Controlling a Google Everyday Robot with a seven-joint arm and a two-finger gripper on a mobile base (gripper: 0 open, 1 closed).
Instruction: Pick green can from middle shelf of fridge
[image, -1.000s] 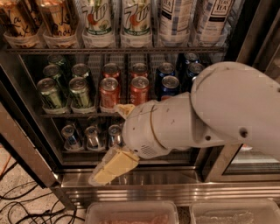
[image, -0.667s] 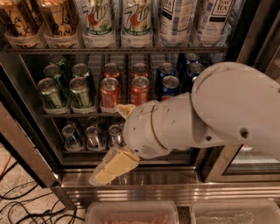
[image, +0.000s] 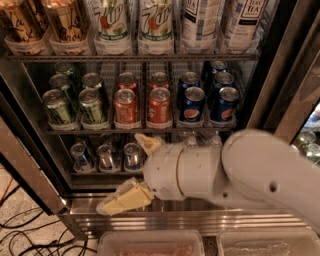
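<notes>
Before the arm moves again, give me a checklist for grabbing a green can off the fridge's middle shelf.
1. Shiny green soda can upright at the front of the thin wire middle shelf: ok.
2. Steel-framed fridge open, shelf front unblocked: ok.
3. Pale two-finger end effector open and empty: ok.
4. End effector level with the green soda can: not ok, it sits below the shelf, right of the can.
5. Finger room beside the round red-orange can: cannot tell.
</notes>
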